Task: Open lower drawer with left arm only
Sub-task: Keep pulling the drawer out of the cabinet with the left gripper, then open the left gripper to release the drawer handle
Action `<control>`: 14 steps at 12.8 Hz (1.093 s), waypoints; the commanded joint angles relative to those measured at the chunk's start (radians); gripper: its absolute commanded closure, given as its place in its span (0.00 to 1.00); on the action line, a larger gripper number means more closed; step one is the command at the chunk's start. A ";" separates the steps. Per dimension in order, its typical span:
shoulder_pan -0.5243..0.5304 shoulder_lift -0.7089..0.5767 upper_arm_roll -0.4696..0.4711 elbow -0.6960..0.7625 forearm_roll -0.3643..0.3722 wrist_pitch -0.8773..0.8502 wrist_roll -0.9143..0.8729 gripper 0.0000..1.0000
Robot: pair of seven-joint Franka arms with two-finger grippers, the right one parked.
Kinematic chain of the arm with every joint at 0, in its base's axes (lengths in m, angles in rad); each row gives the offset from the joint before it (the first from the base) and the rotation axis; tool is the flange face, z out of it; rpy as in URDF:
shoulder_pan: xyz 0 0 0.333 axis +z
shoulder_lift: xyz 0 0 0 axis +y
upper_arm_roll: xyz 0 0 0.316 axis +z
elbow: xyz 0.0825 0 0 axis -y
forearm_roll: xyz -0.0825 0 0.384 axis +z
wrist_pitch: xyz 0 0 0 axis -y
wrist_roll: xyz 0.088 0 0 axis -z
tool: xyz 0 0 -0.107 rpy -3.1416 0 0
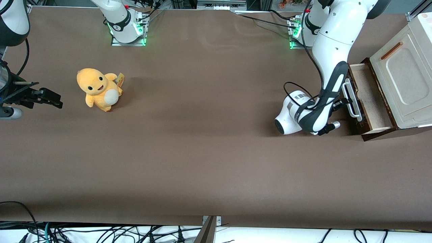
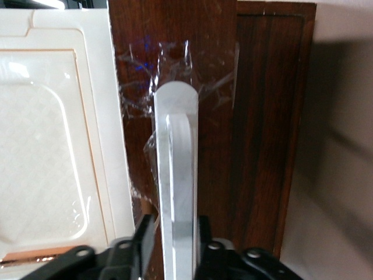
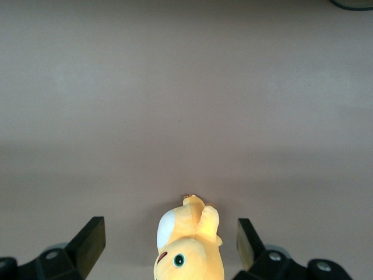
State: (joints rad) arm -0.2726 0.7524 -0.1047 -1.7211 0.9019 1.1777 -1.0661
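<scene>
The lower drawer (image 1: 369,98) stands partly pulled out of the cabinet at the working arm's end of the table, its pale wooden inside showing. Its long white loop handle (image 1: 351,99) lies along the dark brown front (image 2: 215,87). The left arm (image 1: 332,50) bends down in front of the drawer. Its black gripper (image 1: 342,101) is at the handle. In the left wrist view the gripper (image 2: 173,239) has one finger on each side of the white handle (image 2: 178,186), shut on it.
A cream panel (image 1: 401,81) with a small reddish-brown handle (image 1: 391,50) sits above the drawer; it also shows in the left wrist view (image 2: 46,146). A yellow plush toy (image 1: 98,88) sits toward the parked arm's end of the brown table (image 1: 209,152).
</scene>
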 commanded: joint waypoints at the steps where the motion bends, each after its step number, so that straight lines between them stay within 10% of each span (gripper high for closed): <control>1: 0.007 -0.011 -0.007 0.005 -0.023 -0.021 -0.011 0.23; 5: 0.004 -0.010 -0.010 0.018 -0.023 -0.021 -0.008 0.23; 14: 0.009 -0.007 -0.030 0.293 -0.273 -0.021 0.049 0.00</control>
State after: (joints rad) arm -0.2711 0.7508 -0.1303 -1.4949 0.6820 1.1730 -1.0585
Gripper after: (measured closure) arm 0.009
